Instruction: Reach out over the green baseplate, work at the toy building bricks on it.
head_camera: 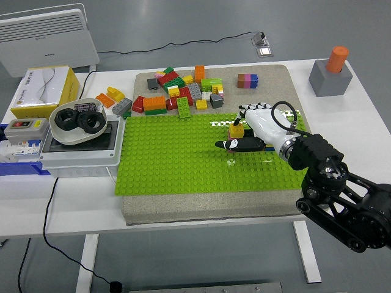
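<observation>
The green baseplate (177, 155) lies on a beige mat in the middle of the table. A small stack of mixed-colour bricks stands on its right part, mostly hidden under my hand; only a yellow brick (236, 129) on top and bits of the bricks below it show. My right hand (239, 132), white with black fingertips, lies over the stack. The thumb (234, 144) is on the near side and the fingers (250, 109) curl over the far side, open around the stack. My left arm is out of view.
A pile of loose bricks (183, 91) lies on the mat behind the baseplate, with a pink-purple block (247, 80) to its right. A grey block with an orange cylinder (330, 74) stands far right. A grey box with a bowl of black rings (76, 122) sits left.
</observation>
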### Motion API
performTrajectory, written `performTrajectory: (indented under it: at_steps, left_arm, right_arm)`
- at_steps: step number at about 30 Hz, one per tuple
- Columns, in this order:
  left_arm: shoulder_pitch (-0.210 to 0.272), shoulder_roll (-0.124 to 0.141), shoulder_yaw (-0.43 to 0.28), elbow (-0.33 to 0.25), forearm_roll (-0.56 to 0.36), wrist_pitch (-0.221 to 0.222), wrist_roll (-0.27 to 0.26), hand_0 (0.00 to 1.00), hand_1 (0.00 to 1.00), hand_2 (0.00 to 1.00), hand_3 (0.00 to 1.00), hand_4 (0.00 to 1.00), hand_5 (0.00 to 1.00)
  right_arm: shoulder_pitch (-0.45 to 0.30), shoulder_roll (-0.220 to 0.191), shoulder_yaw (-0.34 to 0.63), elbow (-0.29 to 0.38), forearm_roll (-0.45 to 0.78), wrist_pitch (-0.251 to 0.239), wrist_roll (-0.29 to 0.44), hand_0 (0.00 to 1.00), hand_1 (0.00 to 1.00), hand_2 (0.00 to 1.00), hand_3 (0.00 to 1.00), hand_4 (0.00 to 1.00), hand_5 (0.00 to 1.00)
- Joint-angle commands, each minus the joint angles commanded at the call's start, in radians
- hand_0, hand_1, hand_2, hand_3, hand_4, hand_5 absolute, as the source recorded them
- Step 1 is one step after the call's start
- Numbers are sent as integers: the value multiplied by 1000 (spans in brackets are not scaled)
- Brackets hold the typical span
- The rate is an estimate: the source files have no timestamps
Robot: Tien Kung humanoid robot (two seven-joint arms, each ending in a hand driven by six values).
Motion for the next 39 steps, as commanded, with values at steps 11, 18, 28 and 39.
performTrajectory:
  at_steps: [11,18,28,39]
  left_arm:
    - [-2,0,-1,0,0,0,0,791,730,642,449,640,423]
    - [-1,-2,-3,-1,0,2,0,791,730,642,450,638,424]
    - [-1,-2,-3,-1,0,2,0,791,730,641,449,638,423]
    - [-1,-2,-3,-2,0,3,0,791,730,641,450,638,423]
  right_arm:
    - [1,0,-5,-4,17,-3,1,998,967,958,676,998,913]
    - [0,6,-1,-11,34,-2,-1,998,964,956,675,998,906]
    - [2,8,0,-27,42,0,-4,998,961,955,674,998,902]
    - [1,7,-7,-24,39,1,-5,998,958,951,673,998,884]
